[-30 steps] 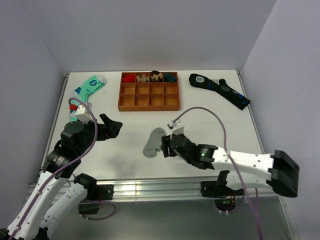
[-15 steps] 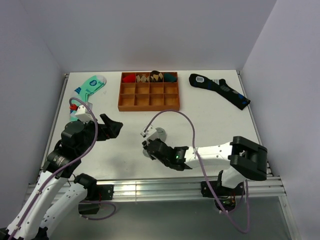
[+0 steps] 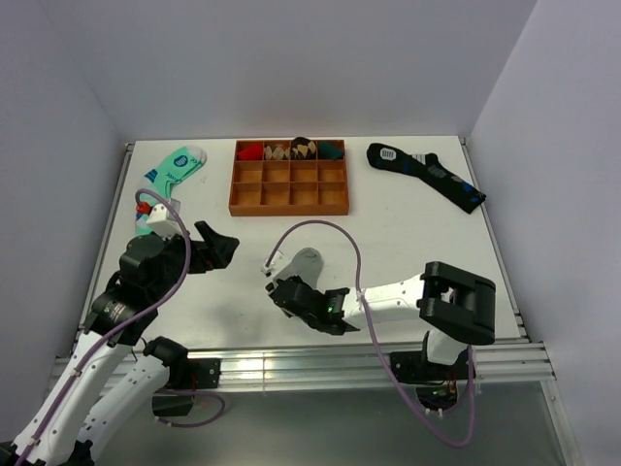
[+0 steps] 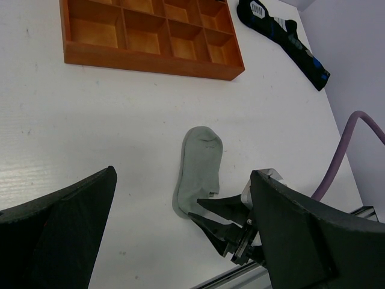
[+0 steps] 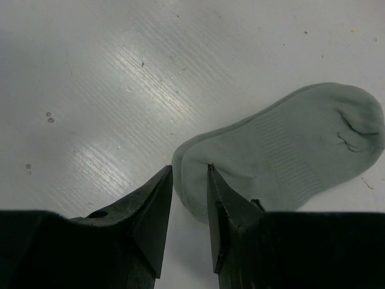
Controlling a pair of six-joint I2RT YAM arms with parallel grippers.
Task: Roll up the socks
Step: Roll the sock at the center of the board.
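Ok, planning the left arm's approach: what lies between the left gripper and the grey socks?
Only bare white table, clearest in the left wrist view; the right gripper sits at the socks' near end.

Socks (image 3: 305, 262) mid-tabletop (image 3: 417, 243), in front of tray (image 3: 289, 199). Short sock (image 3: 173, 171) left of tray, long sock (image 3: 427, 175) right of it. Right end effector (image 3: 279, 289) at socks' near end; left end effector (image 3: 215, 248) further left.
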